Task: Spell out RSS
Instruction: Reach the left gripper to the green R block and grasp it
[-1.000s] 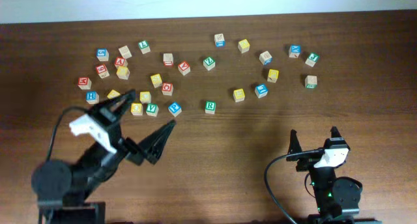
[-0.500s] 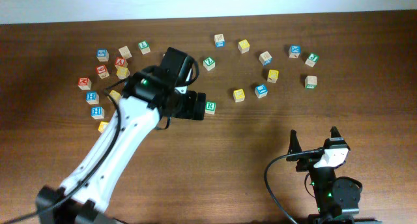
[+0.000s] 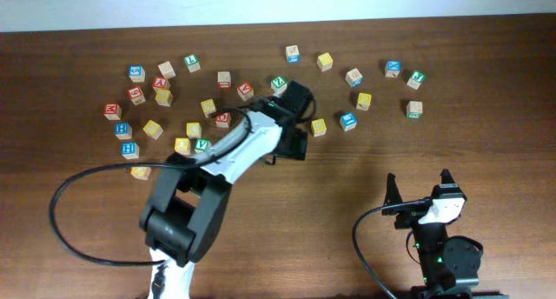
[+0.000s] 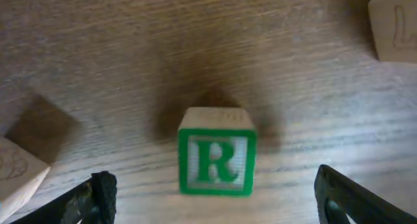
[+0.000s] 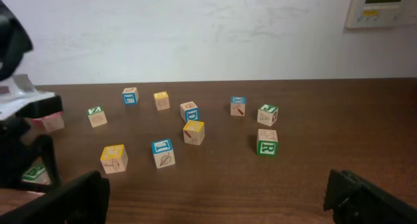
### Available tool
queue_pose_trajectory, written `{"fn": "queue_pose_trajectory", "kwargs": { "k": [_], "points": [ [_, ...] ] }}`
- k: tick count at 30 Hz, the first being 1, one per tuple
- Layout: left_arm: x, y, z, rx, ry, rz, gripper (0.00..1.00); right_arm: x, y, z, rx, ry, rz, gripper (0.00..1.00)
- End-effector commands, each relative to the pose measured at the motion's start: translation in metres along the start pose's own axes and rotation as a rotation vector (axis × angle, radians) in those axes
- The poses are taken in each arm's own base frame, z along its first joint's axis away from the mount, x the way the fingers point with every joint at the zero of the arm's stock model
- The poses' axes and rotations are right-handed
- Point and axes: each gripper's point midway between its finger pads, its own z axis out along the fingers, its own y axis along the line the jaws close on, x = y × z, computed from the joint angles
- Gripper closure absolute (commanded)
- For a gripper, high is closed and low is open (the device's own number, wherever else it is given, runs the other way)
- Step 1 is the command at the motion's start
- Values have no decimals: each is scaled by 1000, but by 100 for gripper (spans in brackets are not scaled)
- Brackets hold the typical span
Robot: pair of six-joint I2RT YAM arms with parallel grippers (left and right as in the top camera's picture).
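The left gripper (image 4: pixel 216 199) hangs open over the small wooden cube with a green R on white (image 4: pixel 216 160), which sits untouched between its fingertips. The right gripper (image 5: pixel 215 208) is open too. A yellow-faced wooden cube (image 5: pixel 193 131) lies ahead of it, its letter unreadable.

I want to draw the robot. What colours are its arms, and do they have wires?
The left arm has white shells with black joints, and a black cable loops beside it. Its fingers are black. The right arm is mostly black with a white piece near the gripper, a small green light and its own black cable.
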Motion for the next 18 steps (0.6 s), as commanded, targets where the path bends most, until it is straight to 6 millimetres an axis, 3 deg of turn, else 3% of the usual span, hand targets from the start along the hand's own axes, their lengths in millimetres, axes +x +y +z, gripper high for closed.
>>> {"fn": "queue_pose_trajectory", "kwargs": {
  "k": [1,3,7,10,16,17,18],
  "points": [
    [-13,1,9,-73,-68,-35,16,3,-3,0,11,3,5,2],
    [-19,-1,9,-63,-89,-39,34,3,-3,0,11,3,5,2],
    [-14,-11,10,-4,-62,-36,39,3,-3,0,11,3,5,2],
    [-16,-8,10,-20,-69,-37,51,3,-3,0,11,3,5,2],
    [-17,-4,12,-47,-78,-37,49,3,-3,0,11,3,5,2],
    [-15,-4,16,-51,-70,-35,50,3,-3,0,11,3,5,2],
    [-12,-3,23,-58,-54,-33,57,3,-3,0,11,3,5,2]
  ]
}}
